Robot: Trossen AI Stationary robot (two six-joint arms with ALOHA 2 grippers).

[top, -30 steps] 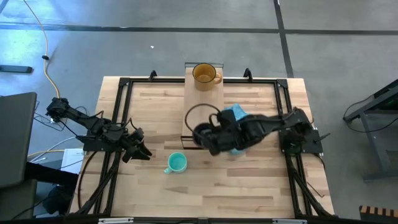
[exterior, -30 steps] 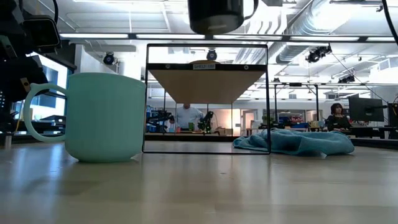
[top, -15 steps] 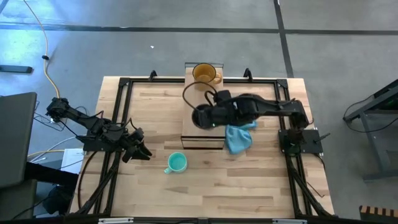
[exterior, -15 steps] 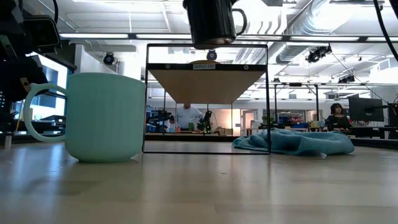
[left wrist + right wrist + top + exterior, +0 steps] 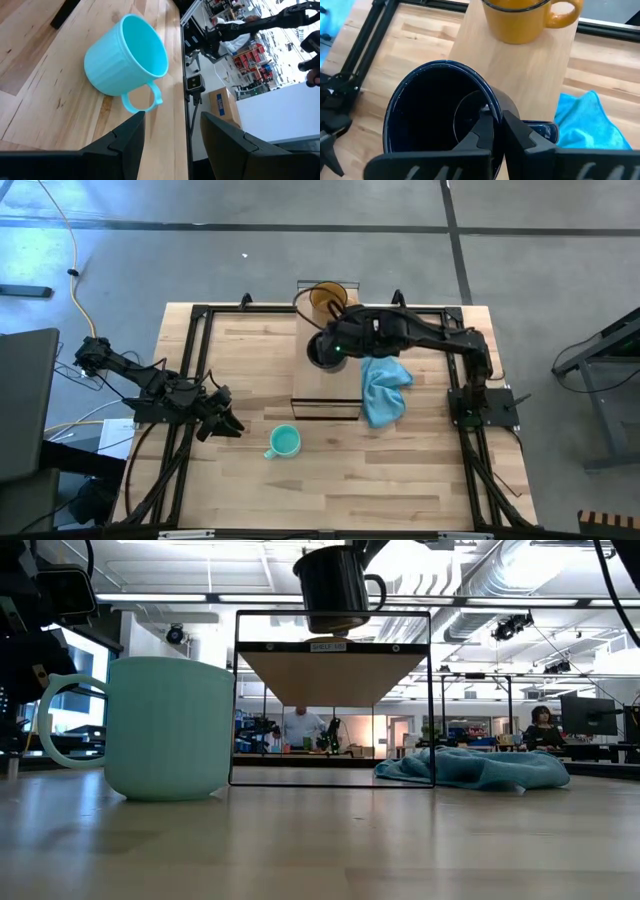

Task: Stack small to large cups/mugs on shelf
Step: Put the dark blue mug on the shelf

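The black mug (image 5: 322,352) hangs in my right gripper (image 5: 338,348) above the middle of the light-wood shelf (image 5: 325,388); in the low view the black mug (image 5: 335,585) is clear of the shelf's top (image 5: 335,665). The amber glass mug (image 5: 328,297) stands on its base at the shelf's far end, also in the right wrist view (image 5: 520,17). The teal mug (image 5: 284,442) stands on the table near the shelf's near end. My left gripper (image 5: 172,125) is open, just left of the teal mug (image 5: 127,55), its fingers toward the handle. My right gripper (image 5: 499,125) is shut on the black mug's wall at the rim (image 5: 492,107), next to the handle (image 5: 540,131). One finger (image 5: 482,132) is inside the mug and one outside. The mug hangs roughly upright, mouth up, lifted clear above the shelf.
A blue cloth (image 5: 383,390) lies crumpled on the table right of the shelf, against its side. Dark metal frame bars (image 5: 200,320) run along the table's edges. Bare wood lies left of the shelf. People and benches show in the room beyond (image 5: 300,725).
My right gripper has carried the black mug from above the shelf's near end toward the table's far edge, along the shelf and toward the amber mug, still shut on it. The arm has swung off the blue cloth, which now shows.
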